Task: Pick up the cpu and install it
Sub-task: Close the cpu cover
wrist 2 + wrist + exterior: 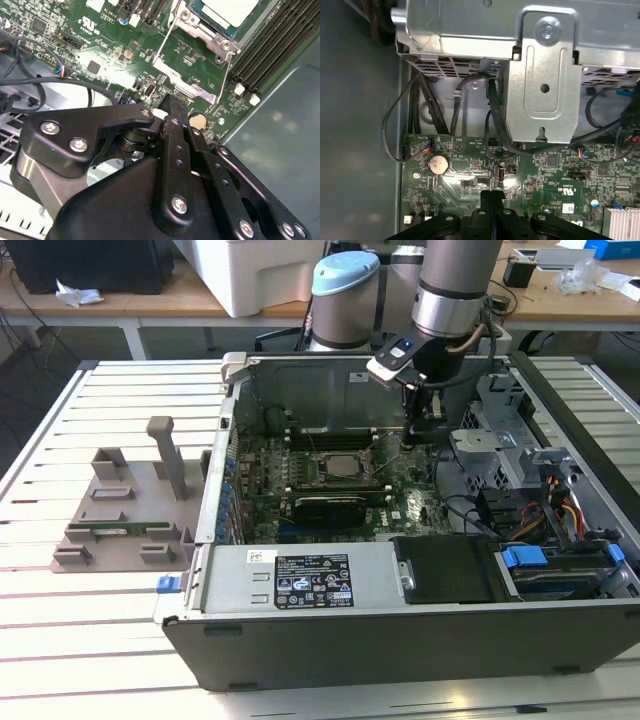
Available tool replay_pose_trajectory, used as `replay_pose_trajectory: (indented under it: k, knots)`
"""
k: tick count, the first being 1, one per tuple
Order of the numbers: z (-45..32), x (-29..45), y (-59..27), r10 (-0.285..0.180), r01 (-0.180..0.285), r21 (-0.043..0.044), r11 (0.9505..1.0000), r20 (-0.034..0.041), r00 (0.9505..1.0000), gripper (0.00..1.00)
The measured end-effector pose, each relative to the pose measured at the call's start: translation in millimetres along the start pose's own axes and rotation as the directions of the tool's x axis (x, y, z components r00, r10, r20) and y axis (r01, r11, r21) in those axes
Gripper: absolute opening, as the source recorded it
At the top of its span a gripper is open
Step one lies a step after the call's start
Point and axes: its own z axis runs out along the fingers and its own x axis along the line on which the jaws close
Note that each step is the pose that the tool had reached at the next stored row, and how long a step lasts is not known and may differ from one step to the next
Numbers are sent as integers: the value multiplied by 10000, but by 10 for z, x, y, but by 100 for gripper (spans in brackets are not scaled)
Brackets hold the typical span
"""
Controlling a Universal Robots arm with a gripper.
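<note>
Arm: silver-grey metal cylinder segment (455, 280), upper centre-right of exterior view. Pale-blue rounded joint cap (345, 275) beside it, toward exterior view's left. Silver oblong wrist module (392, 355) carries blue spot. Thin black cable loop (490, 325) hangs at wrist. Matte black gripper (170, 107) in second wrist view: chunky linkage plates, shiny silver round-head screws (79, 145).

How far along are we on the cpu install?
Done: the cpu lies in its socket. Held: nothing; the hand is shut, empty, poised beside the socket. Left: the socket's retaining frame looks raised, not yet clamped down.
</note>
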Motion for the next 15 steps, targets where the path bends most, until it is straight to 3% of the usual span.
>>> replay_pose_trajectory:
  k: [4, 9, 15]
  knots:
    - [53, 15, -55, -3, 3, 1, 10000, 1, 10000, 11]
    - [61, 25, -206, 0, 0, 1, 10000, 2, 10000, 11]
    - [64, 30, -292, 0, 0, 1, 10000, 2, 10000, 11]
